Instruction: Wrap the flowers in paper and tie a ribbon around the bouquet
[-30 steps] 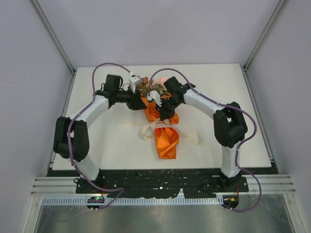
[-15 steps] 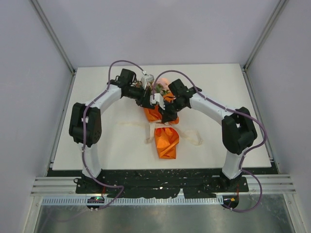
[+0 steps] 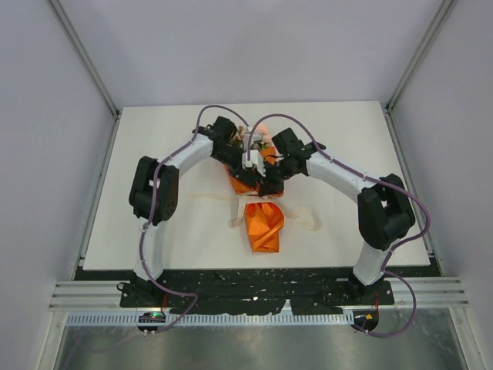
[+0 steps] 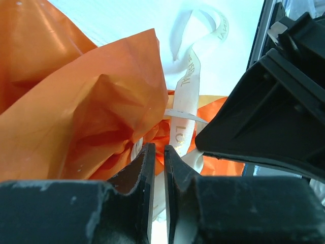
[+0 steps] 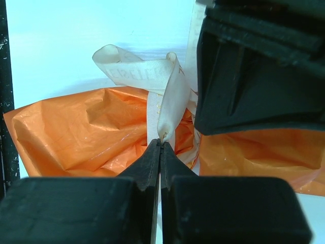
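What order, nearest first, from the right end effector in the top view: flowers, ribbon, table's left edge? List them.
1. The ribbon, pinched in the right end effector.
2. The flowers, just beyond it, on the far side.
3. The table's left edge, far off to the left.

You have the bouquet lying mid-frame on the table, ribbon across its middle trailing left and right; left gripper and right gripper meet over its upper half.

A white table fills the middle. Grey walls stand around it. Silver rails run along the bottom.
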Controlling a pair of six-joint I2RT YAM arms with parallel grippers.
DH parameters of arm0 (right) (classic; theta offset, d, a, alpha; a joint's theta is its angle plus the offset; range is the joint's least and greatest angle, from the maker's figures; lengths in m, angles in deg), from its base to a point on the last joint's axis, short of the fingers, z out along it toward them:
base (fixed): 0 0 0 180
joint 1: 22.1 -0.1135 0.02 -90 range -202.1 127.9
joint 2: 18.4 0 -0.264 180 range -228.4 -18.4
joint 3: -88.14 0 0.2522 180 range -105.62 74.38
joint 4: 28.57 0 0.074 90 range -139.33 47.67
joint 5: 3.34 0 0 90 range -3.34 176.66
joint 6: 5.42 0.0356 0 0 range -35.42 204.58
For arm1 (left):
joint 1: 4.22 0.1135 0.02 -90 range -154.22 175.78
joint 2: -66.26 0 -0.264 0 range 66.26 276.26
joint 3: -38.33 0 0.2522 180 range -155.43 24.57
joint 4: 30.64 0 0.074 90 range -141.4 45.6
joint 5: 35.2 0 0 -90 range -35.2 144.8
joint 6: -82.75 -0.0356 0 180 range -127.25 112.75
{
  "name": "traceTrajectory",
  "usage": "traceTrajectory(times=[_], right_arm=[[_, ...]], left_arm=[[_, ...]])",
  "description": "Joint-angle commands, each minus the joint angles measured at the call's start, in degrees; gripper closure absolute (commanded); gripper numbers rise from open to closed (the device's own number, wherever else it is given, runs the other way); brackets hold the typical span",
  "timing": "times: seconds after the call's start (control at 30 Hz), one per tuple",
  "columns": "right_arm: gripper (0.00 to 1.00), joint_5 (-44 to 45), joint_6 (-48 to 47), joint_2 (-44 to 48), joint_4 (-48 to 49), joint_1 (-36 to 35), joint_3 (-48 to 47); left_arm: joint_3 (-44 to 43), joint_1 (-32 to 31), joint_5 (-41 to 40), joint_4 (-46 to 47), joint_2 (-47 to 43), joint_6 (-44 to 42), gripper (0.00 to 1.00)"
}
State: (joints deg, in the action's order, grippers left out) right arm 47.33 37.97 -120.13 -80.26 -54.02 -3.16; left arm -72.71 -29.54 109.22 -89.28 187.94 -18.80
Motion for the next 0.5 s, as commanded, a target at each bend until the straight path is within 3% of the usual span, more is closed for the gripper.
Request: traceTrajectory(times=[0.0,0.2,0.47], right_arm=[[0.95,-2.06,-1.55,3.12,2.34,0.28,0.81],[0.95,-2.42,-1.47,3.91,2.6,0.37,1.51],[0.95,-2.68,-1.2,4.26,2.86,0.55,1.78]], left_arm=[[-3.1,-2.01,0.08,-3.72,1.53,-2.77,0.84],[-5.82,-3.51,1.66,-9.33,3.55,-7.77,0.84],[-7.67,-3.6,3.68,-16.9,4.7,-15.86,0.66]])
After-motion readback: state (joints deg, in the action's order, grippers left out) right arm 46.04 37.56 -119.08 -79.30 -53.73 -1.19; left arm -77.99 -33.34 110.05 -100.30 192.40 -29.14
